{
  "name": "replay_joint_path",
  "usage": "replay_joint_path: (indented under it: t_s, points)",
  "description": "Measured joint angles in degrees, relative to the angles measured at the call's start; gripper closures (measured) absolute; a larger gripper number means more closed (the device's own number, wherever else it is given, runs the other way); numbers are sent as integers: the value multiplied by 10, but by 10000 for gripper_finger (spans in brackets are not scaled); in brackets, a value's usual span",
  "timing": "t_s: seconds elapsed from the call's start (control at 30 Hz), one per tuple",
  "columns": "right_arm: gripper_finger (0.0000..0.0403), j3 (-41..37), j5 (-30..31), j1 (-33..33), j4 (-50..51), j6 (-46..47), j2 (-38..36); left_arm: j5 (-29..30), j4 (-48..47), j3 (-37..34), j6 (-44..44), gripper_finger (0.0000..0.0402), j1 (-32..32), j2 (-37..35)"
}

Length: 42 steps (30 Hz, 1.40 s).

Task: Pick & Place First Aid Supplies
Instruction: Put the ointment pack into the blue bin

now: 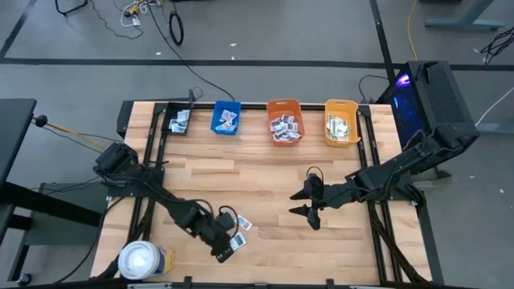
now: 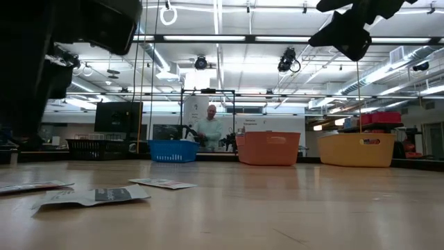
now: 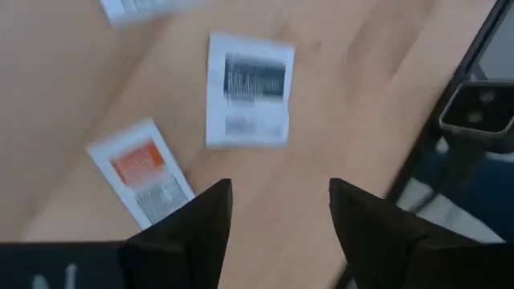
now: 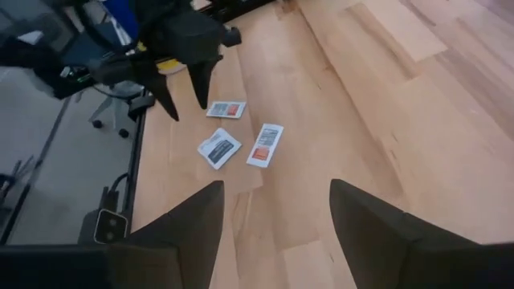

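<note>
Open, empty left tool [image 3: 277,217] just above three loose packets [image 3: 247,90] on table [image 1: 265,185].

Nothing was legible from where I stood; the packets [image 3: 247,88] carried dark and orange print, perhaps lettering, too blurred to read.

The table [image 1: 265,193] is seen as pale, smooth, jointed wood; the packets [image 4: 219,148] as flat printed paper or foil; the bins [image 2: 268,148] as matt plastic.
</note>
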<state>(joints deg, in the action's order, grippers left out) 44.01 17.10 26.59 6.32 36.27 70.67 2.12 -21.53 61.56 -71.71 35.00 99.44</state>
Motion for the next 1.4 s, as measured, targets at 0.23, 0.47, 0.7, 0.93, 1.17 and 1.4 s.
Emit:
replay_joint_path:
  t_s: [0.23,0.47,0.7,0.93,1.17,1.4]
  points:
    - [174,0,-1,0,-1,-58,0,-71,-1,0,-56,175,-22,0]
    - [174,0,-2,0,-1,-71,0,-80,-32,45,-86,155,-38,0]
    - [174,0,-14,0,-2,-84,0,-51,-214,156,-67,172,-40,-1]
    - [174,0,-21,0,-3,-95,0,-34,-296,175,-102,162,-44,6]
    - [174,0,-21,0,-2,-103,0,-73,-299,175,-110,92,-48,70]
    - [174,0,-22,0,-1,-103,0,-94,-287,174,-180,68,-44,142]
